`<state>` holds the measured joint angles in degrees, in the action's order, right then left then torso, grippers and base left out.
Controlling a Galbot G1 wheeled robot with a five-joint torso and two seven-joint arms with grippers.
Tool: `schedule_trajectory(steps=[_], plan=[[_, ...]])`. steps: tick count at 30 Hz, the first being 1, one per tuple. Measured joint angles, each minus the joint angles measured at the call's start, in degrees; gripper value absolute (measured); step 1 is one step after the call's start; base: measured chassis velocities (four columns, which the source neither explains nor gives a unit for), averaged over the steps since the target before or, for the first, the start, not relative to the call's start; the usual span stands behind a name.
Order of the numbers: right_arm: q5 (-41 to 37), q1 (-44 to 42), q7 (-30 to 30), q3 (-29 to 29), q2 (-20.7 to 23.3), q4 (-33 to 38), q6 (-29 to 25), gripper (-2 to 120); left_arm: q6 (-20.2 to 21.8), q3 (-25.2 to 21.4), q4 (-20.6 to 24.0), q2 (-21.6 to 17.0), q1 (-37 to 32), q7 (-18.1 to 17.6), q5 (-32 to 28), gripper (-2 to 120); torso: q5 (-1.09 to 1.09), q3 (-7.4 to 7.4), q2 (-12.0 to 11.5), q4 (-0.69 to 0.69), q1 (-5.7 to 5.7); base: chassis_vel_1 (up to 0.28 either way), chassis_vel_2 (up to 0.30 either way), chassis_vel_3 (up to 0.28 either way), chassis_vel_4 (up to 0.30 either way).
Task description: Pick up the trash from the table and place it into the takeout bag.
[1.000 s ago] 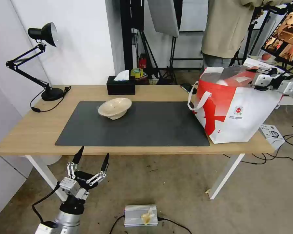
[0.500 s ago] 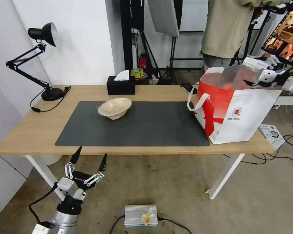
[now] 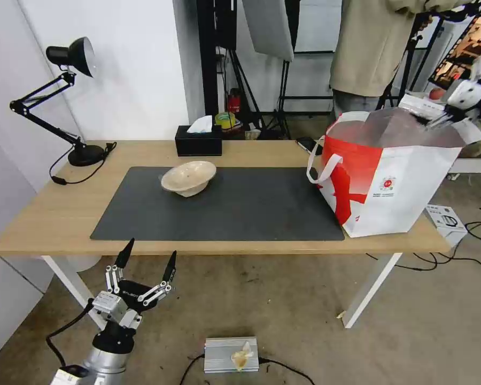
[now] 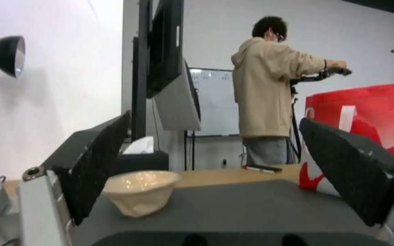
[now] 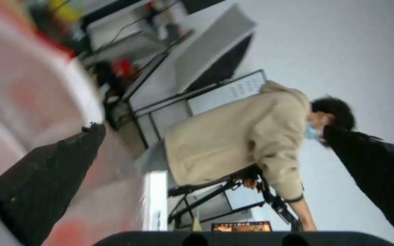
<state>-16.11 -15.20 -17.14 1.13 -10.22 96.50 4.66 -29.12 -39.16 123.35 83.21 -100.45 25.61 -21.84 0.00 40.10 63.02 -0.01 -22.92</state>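
Note:
A shallow beige bowl (image 3: pixel 188 177) sits tilted on the dark mat of the table (image 3: pixel 48 214), left of centre; the left wrist view shows this bowl (image 4: pixel 140 193) close ahead. The white-and-red takeout bag (image 3: pixel 390 176) stands open at the table's right end, and a red side of the bag (image 4: pixel 366 116) also shows in the left wrist view. My left gripper (image 3: pixel 150 250) (image 4: pixel 215 119) hangs open in front of the table's front edge, higher than the table top, holding nothing. My right gripper (image 3: pixel 438 118) (image 5: pixel 215 130) is open and empty above the bag's far right rim, with the blurred bag (image 5: pixel 24 85) beside it.
A black tissue box (image 3: pixel 199 141) and a phone (image 3: pixel 307 143) lie at the table's back edge. A black desk lamp (image 3: pixel 69 96) stands at the back left. A small white box (image 3: pixel 446 218) sits right of the bag, and a silver box (image 3: pixel 231 354) lies on the floor.
My right gripper has risen and drawn back to the right, away from the bag's mouth. The left gripper has barely moved. The beige bowl has not moved.

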Motion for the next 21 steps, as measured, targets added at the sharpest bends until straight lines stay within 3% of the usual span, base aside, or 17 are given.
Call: schedule_trajectory(steps=[6, 10, 13, 18, 21], plan=[[-20.4, -3.8, 14.7, 1.5, 2.0, 10.4, 7.1, 104, 1.0, 0.1, 1.6, 0.2, 0.1, -2.6, 0.3, 100, -0.01, -0.01, 0.0, 0.00, 0.00, 0.000, 0.000, 0.000, 0.000], [-30.6, -5.9, 23.6, 1.5, 0.4, 15.5, 8.9, 101, 1.7, 0.4, 2.8, 0.4, 0.0, -5.4, 0.6, 100, 0.00, 0.00, 0.0, 0.04, 0.00, 0.000, 0.000, 0.000, 0.000], [-40.7, -9.0, 34.3, 2.3, -2.5, 21.9, 8.9, 100, 2.1, 1.4, 4.0, 0.5, 0.9, -8.9, 0.6, 100, -0.01, 0.00, 0.0, 0.00, 0.01, 0.000, 0.000, 0.000, 0.000], [-44.9, -12.1, 41.7, 2.8, -7.0, 25.4, 4.8, 100, 2.2, 2.7, 4.8, 1.2, 1.6, -12.0, 1.1, 100, -0.01, 0.01, 0.0, 0.02, 0.00, 0.000, 0.000, 0.000, 0.000], [-45.3, -13.5, 42.7, 3.2, -8.4, 26.3, 2.2, 100, 2.3, 2.6, 5.2, 1.7, 1.4, -12.5, 2.0, 100, 0.00, 0.00, 0.0, 0.01, 0.00, 0.000, 0.000, 0.000, 0.000]])
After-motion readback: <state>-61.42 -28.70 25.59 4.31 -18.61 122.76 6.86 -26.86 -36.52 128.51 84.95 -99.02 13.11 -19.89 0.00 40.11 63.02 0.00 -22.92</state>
